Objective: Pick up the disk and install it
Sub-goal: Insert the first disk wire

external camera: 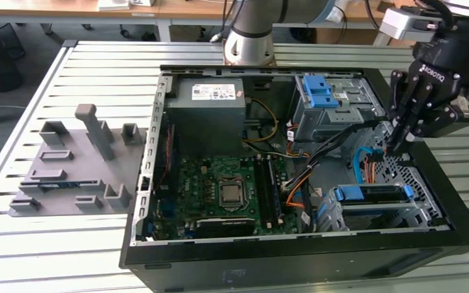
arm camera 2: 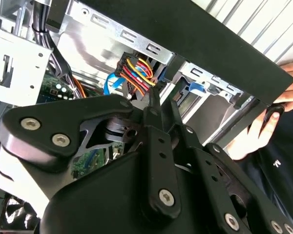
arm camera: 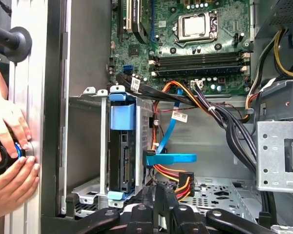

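1. An open desktop computer case (external camera: 149, 183) lies on its side on a slatted metal table (external camera: 47, 79). The robot arm's black gripper (external camera: 397, 145) hangs inside the case near the exterior view's right, its fingers slightly apart with nothing between them.
2. The disk (arm camera: 122, 146), framed by its blue bracket, already sits in the lower drive cage (arm camera: 88, 92); in the exterior view the disk (external camera: 373, 193) lies just below the gripper, apart from it.
3. Directly under the fingertips (arm camera 2: 151, 100) hangs a bundle of red, yellow and black power wires (arm camera 2: 136, 73), beside a blue data cable (arm camera: 170, 158). I judge that any downward or sideways motion could snag or crush these loose connectors.
4. A person's hands (arm camera: 7, 151) hold a small black device at the table's edge, close to the arm. A sudden swing could strike them.
5. The motherboard (external camera: 226, 189) lies exposed nearby; a dragged cable might scrape it.
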You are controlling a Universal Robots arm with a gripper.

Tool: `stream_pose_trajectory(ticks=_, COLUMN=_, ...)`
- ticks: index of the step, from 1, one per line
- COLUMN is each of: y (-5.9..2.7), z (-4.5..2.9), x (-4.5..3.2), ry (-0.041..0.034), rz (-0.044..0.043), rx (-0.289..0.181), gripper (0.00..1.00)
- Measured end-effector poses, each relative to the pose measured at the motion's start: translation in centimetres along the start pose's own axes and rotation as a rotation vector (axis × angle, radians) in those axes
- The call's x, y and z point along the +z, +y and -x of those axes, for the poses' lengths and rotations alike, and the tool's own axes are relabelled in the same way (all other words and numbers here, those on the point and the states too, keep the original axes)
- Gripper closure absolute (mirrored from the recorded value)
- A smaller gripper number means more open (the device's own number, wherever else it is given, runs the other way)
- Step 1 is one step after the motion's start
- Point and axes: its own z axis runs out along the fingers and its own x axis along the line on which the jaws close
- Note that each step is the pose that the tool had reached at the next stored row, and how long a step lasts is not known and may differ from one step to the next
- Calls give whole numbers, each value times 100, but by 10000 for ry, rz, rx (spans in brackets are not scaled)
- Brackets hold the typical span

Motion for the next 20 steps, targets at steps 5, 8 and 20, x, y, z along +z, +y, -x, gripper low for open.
stream_pose_trajectory(ticks=5, y=2, z=37, x=-21, ry=7, rz=0, rx=1, gripper=76)
stream_pose_trajectory(ticks=8, y=1, z=64, x=3, ry=6, rz=0, rx=0, gripper=76)
stream_pose_trajectory(ticks=20, y=-3, z=92, x=87, ry=69, rz=-2, rx=5, gripper=77)
